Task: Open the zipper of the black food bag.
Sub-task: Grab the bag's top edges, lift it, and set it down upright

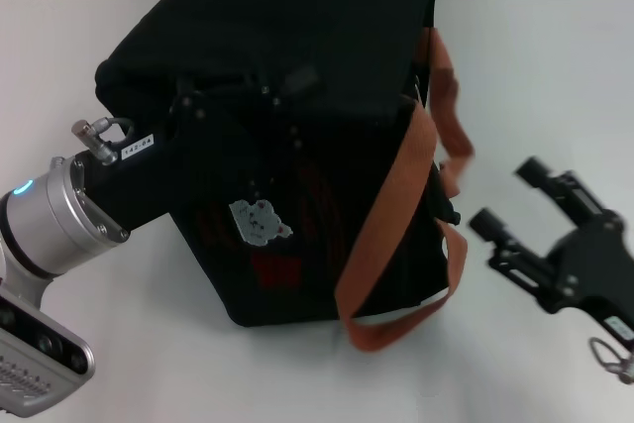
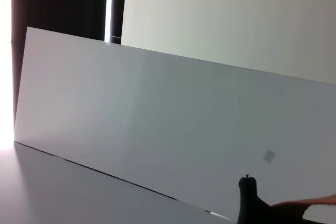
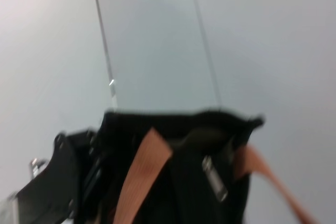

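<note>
With the soft, boxy black food bag [image 1: 297, 136] mid-table and the left gripper [image 1: 198, 111] closed on its flap, fingers hidden, the open right gripper [image 1: 510, 200] at four o'clock should pinch the small silver zipper [image 3: 214, 178] pull squarely, clear of the floppy orange straps [image 1: 396, 215].

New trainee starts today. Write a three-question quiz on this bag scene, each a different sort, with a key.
1. True or false: the right gripper is closed on a strap of the black food bag.
2. Which arm holds the bag's flap? A) left B) right C) neither
3. Fill in: the bear patch sits on the bag's front, beside an orange-brown ____.

Key: 1 false, it is open and apart from the bag, over the white table; 2 A, the left gripper end is closed on the bag's flap; 3 strap.
</note>
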You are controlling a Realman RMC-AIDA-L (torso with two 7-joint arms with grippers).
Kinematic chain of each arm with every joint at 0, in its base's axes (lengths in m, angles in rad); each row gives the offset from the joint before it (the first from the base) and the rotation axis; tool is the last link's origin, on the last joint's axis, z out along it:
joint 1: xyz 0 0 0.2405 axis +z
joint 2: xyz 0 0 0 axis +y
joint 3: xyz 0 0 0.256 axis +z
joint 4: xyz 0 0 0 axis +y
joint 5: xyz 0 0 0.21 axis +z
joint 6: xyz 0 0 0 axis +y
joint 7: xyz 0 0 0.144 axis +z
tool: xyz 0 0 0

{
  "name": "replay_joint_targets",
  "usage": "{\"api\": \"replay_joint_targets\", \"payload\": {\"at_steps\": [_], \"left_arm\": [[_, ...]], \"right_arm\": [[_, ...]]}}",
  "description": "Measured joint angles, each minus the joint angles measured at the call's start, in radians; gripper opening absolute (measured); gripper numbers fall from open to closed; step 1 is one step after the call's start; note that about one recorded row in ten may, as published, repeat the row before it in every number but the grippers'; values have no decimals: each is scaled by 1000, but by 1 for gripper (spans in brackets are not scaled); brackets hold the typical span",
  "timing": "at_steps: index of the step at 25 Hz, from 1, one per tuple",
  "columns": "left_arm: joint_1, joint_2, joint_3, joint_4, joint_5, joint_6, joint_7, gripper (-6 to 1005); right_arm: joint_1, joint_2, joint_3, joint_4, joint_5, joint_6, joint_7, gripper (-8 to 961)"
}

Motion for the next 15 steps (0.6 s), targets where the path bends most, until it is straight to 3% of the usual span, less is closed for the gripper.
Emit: {"api": "replay_joint_targets", "payload": {"at_steps": [7, 11, 15], "left_arm": [[2, 0, 9, -41, 0, -18, 48, 108], [2, 0, 13, -49, 1, -21, 55, 107], [2, 0, 15, -52, 1, -22, 60, 107]], "right_arm": [[-33, 0, 169, 23, 1, -78, -104, 839], [9, 0, 180, 62, -7, -62, -256, 839], [71, 1, 164, 174, -10, 56, -487, 839]]}}
